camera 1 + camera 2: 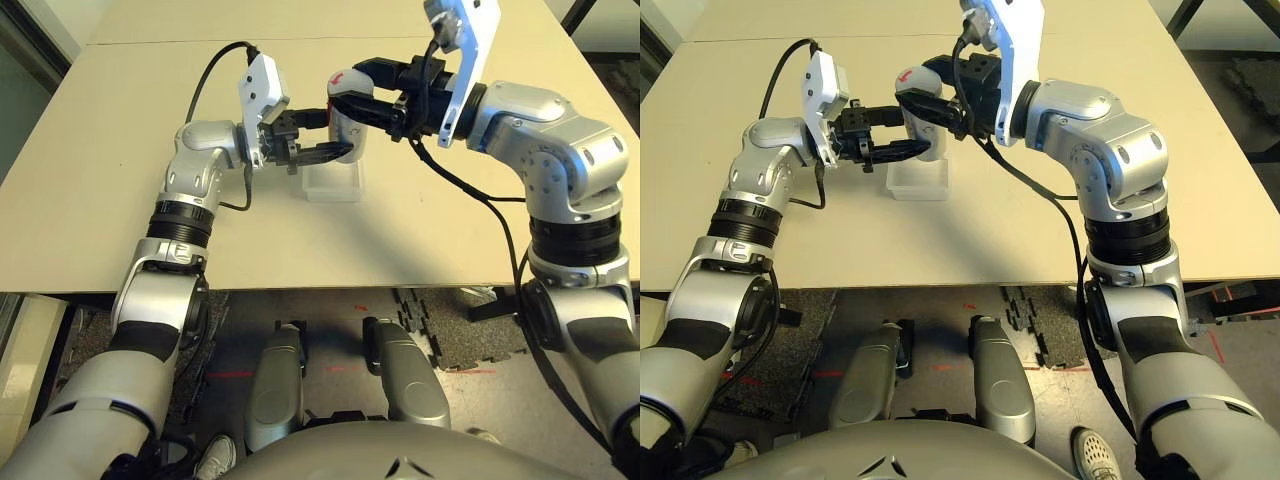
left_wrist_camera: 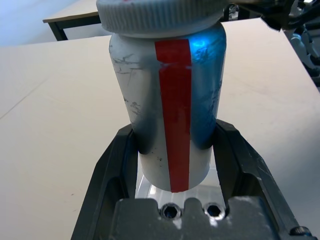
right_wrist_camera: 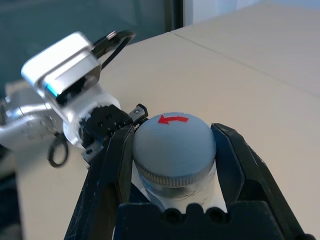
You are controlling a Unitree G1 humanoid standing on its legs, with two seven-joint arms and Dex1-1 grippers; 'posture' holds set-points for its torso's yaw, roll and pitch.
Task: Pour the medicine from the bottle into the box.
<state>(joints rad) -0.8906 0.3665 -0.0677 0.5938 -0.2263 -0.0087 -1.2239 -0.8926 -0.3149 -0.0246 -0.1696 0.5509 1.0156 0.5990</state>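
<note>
- The left hand (image 1: 318, 142) clamps the bottle's (image 2: 170, 120) body above the box (image 1: 333, 184) on the counter (image 1: 120, 160).
- The right hand (image 3: 172, 150) grips the ribbed cap (image 3: 173, 142).
- Risk: if the left grip is too weak, the bottle may spin instead of unscrewing, or tip so pills miss the box.

Bottle (image 2: 170, 110) scuffed matt silver; cap (image 3: 174, 145) ribbed grey plastic.
</note>
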